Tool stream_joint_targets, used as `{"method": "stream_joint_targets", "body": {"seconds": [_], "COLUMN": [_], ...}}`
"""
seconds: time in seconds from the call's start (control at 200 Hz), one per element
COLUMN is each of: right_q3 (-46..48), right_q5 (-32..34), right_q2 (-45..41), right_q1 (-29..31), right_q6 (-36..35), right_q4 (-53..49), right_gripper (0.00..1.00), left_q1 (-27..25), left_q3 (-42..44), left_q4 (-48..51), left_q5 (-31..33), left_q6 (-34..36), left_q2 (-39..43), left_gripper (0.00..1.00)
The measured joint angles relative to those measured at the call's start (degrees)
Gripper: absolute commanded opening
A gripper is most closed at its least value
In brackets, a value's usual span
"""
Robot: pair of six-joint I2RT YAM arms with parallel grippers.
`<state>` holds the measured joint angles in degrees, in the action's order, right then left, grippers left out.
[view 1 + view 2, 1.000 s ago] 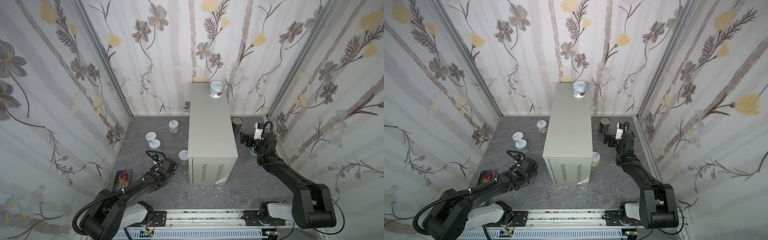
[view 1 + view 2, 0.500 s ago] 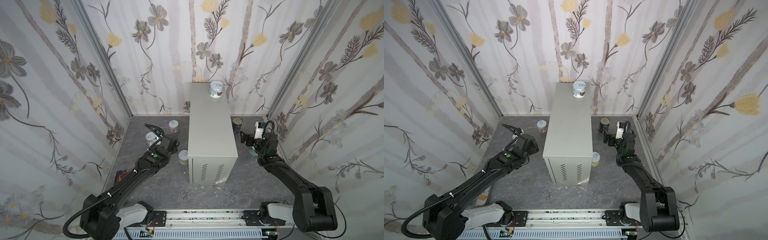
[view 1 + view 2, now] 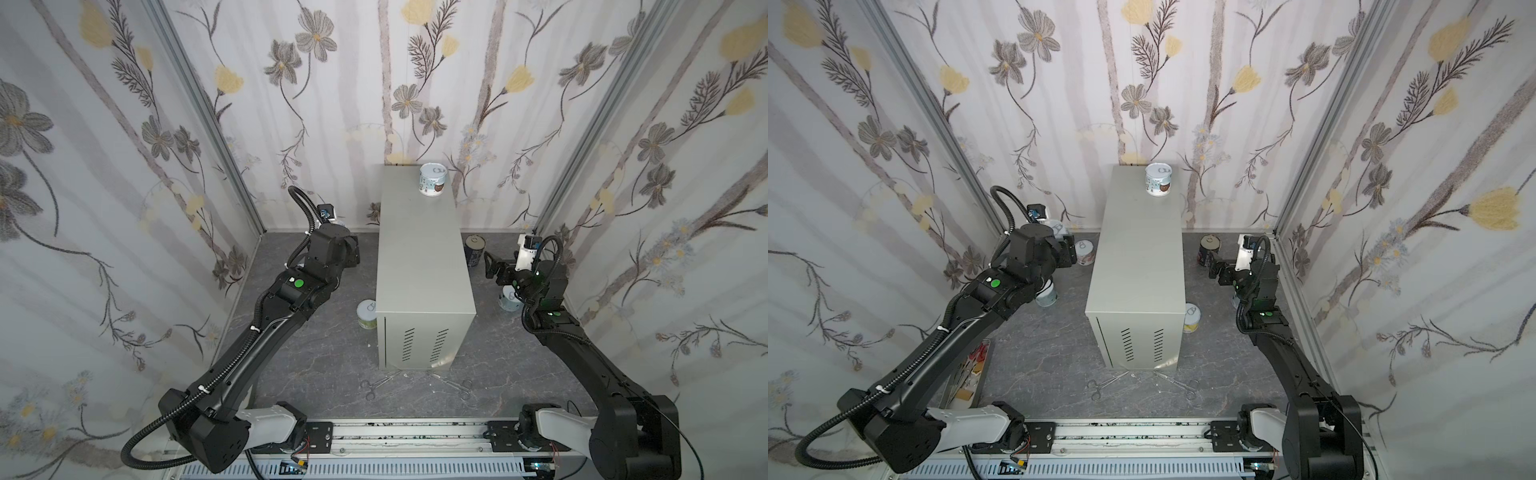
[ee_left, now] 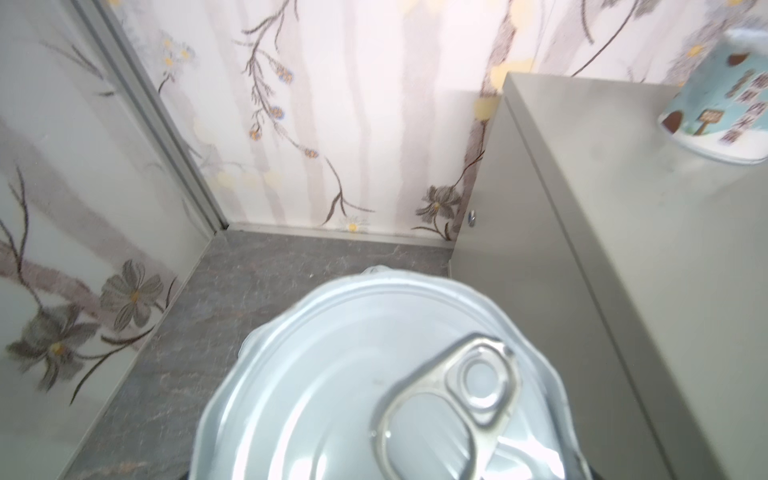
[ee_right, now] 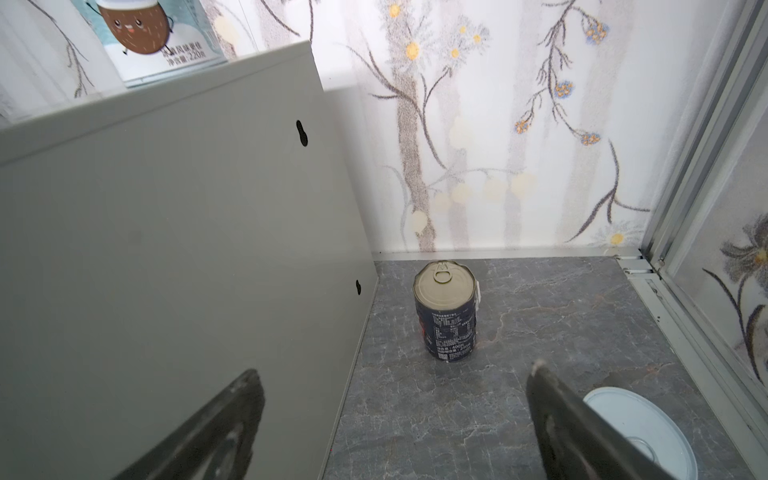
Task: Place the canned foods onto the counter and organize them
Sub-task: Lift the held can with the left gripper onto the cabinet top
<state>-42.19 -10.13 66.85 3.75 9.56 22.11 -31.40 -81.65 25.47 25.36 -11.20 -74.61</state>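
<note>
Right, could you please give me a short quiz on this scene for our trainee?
1. True or false: three cans stand on the counter.
2. The right gripper faces the dark-blue can with its fingers: A open, B shut on it, C shut and empty.
3. Fill in: the left gripper holds a short ___, silver lid up.
Key: 1 false, only one teal can stands there; 2 A; 3 can: the held can.

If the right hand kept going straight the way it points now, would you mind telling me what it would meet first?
Most likely the back wall, after passing over the dark-blue can: it stands upright on the floor ahead, between the open fingers of the right hand. Nothing else shows in between, though depth is hard to judge.
</note>
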Motion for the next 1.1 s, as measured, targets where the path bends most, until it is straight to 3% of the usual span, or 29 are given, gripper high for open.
{"method": "stream_joint_targets", "body": {"seconds": [0.225, 0.605, 0.789, 0.889, 1.099], "right_q3": [-4.0, -5.6, -8.0, -9.4, -11.3], "right_q5": [-0.1, -0.6, -0.7, -1.4, -2.1], "right_q2": [-1.9, -8.2, -8.2, -7.4, -6.3], "right_q1": [0.0, 0.0, 0.0, 0.0, 0.1], "right_q6": [0.4, 0.9, 0.9, 0.9, 0.9], "right_q4": [-0.9, -4.7, -6.8, -6.9, -6.8], "right_gripper": [0.99, 0.99, 0.99, 0.99, 0.99], "left_q1": [0.0, 0.0, 0.0, 0.0, 0.9], "left_q3": [-3.2, -20.4, -31.9, -42.3, -56.1], "left_q4": [-6.5, -7.4, -1.5, 4.0, 14.3], "left_q5": [-4.1, -13.8, -20.8, -23.4, -25.0], "left_q6": [5.5, 11.7, 13.5, 15.7, 19.9], "left_q2": [-2.6, -13.8, -21.6, -28.3, -37.9], "left_gripper": [0.61, 0.53, 0.54, 0.54, 0.54]}}
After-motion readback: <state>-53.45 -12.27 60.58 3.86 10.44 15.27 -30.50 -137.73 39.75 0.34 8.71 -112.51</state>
